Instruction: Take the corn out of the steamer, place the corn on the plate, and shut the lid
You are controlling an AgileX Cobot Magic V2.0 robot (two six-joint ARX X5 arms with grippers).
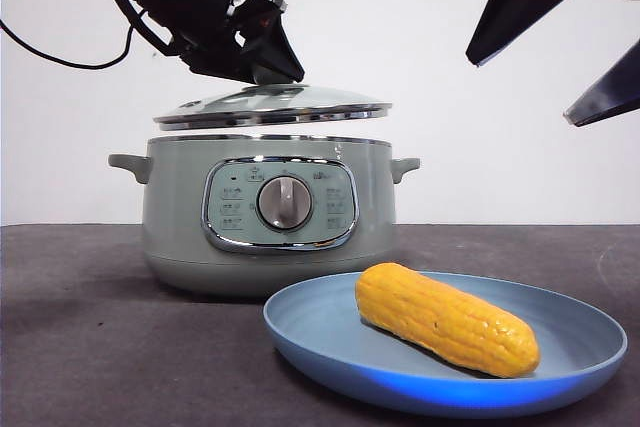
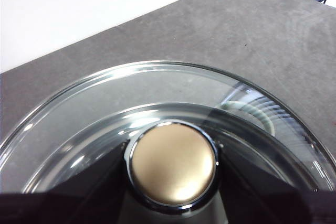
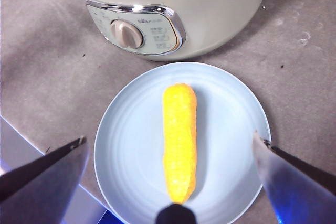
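Note:
The corn [image 1: 445, 319] lies on its side on the light-blue plate [image 1: 330, 332] in front of the sage-green steamer [image 1: 265, 217]. My left gripper [image 1: 265, 52] is shut on the knob [image 2: 173, 163] of the glass lid [image 1: 270, 105]. It holds the lid slightly tilted, just above the steamer's rim. My right gripper [image 1: 520, 92] hangs open high above the plate with nothing between its jaws. In the right wrist view the corn [image 3: 180, 140] runs along the middle of the plate [image 3: 126, 145], below the open right gripper [image 3: 169, 139], with the steamer [image 3: 210, 19] beyond.
The dark grey table [image 1: 80, 347] stretches out on both sides of the steamer, and a white wall stands behind it. The plate sits close to the table's front edge, nearly touching the steamer's base.

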